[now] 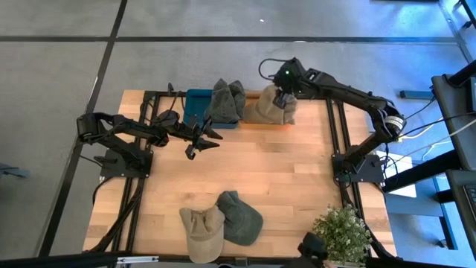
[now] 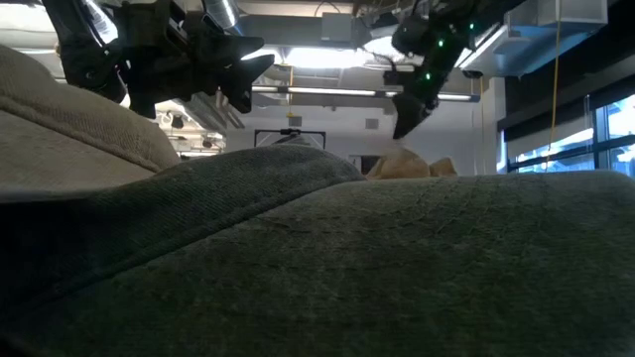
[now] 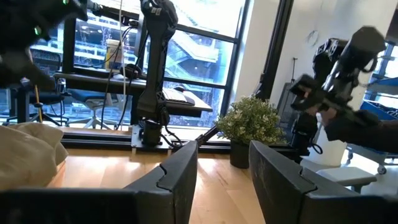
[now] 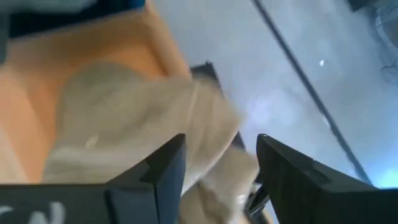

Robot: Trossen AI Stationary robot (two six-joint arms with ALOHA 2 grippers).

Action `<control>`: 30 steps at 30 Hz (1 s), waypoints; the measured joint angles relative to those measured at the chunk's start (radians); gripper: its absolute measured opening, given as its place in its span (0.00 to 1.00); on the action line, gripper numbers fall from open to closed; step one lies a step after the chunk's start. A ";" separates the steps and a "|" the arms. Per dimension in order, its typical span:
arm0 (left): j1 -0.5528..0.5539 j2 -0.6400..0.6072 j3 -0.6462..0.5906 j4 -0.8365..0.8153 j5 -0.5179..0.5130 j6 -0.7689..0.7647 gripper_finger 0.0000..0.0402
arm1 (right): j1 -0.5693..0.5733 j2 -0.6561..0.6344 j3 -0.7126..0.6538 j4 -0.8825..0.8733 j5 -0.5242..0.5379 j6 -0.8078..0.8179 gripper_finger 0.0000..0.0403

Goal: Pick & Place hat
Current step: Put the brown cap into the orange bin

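Hats lie in two pairs on the wooden table [image 1: 282, 171]: at the far edge, a grey-green hat [image 1: 224, 100] sits in a blue bin [image 1: 195, 108] and a tan hat [image 1: 266, 108] sits in an orange bin [image 4: 37, 68] just right of it, while at the near edge a second tan cap [image 1: 201, 231] lies flat touching a second grey-green cap [image 1: 239, 216] on its right. The right gripper [image 1: 281, 98] hangs directly over the tan hat at the far edge, its fingers [image 4: 161, 168] spread apart with nothing between them, the pale fabric showing below. The left gripper [image 1: 202, 141] hovers above bare wood left of centre, near the blue bin, its two fingers [image 3: 180, 174] likewise parted and empty. A potted plant [image 1: 343, 234] stands at the table's near right corner. From table height, the near caps fill the foreground and both arms reach in from above.
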 joint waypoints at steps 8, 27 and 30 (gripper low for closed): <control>-0.011 0.000 0.000 0.000 0.000 -0.046 0.35 | 0.071 -0.118 0.039 -0.010 -0.278 0.131 0.52; -0.188 0.001 0.002 -0.215 0.052 -0.092 0.36 | 0.472 -0.140 -0.271 0.362 -0.511 0.168 0.52; -0.254 -0.002 0.041 -0.307 0.045 -0.040 0.36 | 0.472 -0.140 -0.302 0.381 -0.495 0.175 0.52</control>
